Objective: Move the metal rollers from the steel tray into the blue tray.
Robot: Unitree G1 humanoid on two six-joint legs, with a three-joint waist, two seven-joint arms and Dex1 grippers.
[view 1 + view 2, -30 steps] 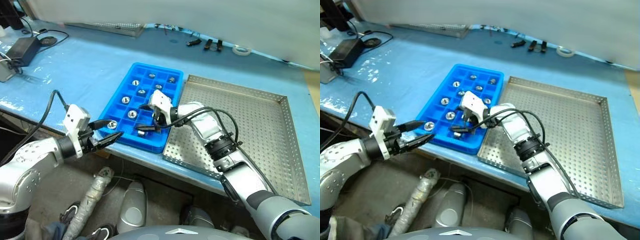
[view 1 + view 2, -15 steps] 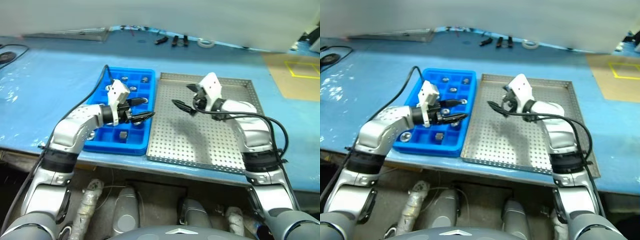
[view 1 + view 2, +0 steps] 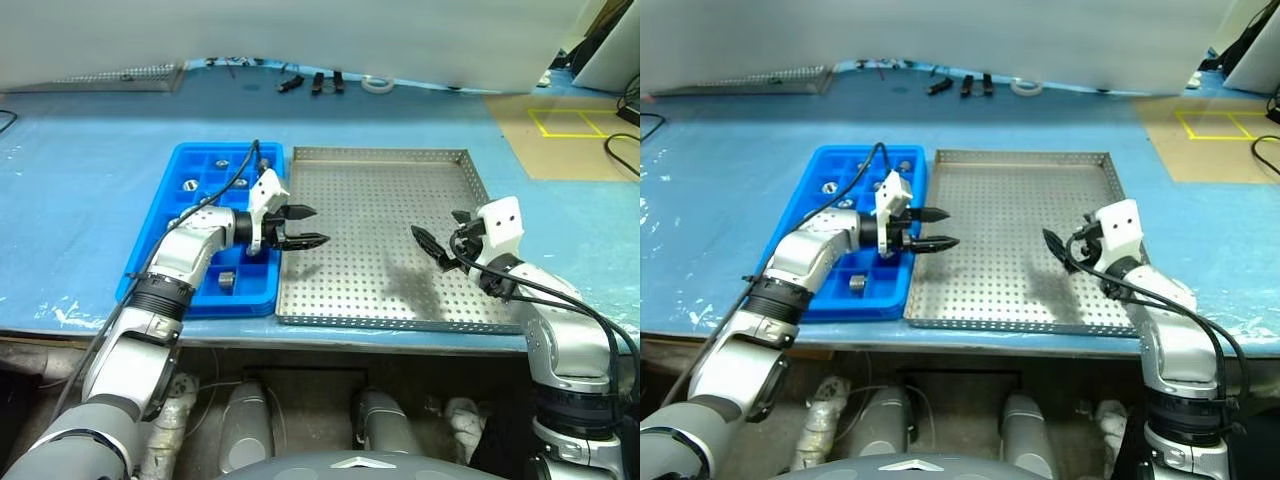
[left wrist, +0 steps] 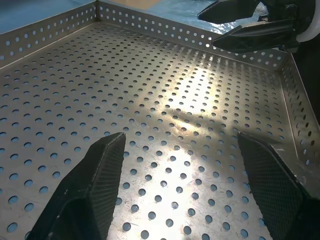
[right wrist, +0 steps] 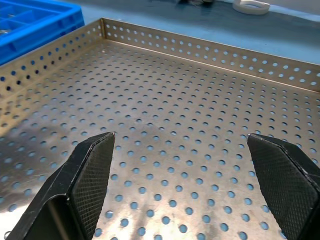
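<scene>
We held our left hand (image 3: 315,226) wide over the steel tray's (image 3: 400,300) left edge, our right hand (image 3: 432,243) wide near its right rim; metal rollers (image 3: 189,184) sat in the blue tray (image 3: 160,245).

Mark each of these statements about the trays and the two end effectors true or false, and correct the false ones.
1. The steel tray has no metal rollers on its perforated floor. True.
2. The left end effector grips a roller. False: its fingers stand open with nothing between them.
3. The blue tray lies to the robot's right of the steel tray. False: it lies on the robot's left, alongside it.
4. The right end effector is open, over the right part of the steel tray. True.
5. Metal rollers sit in the blue tray's compartments. True.
</scene>
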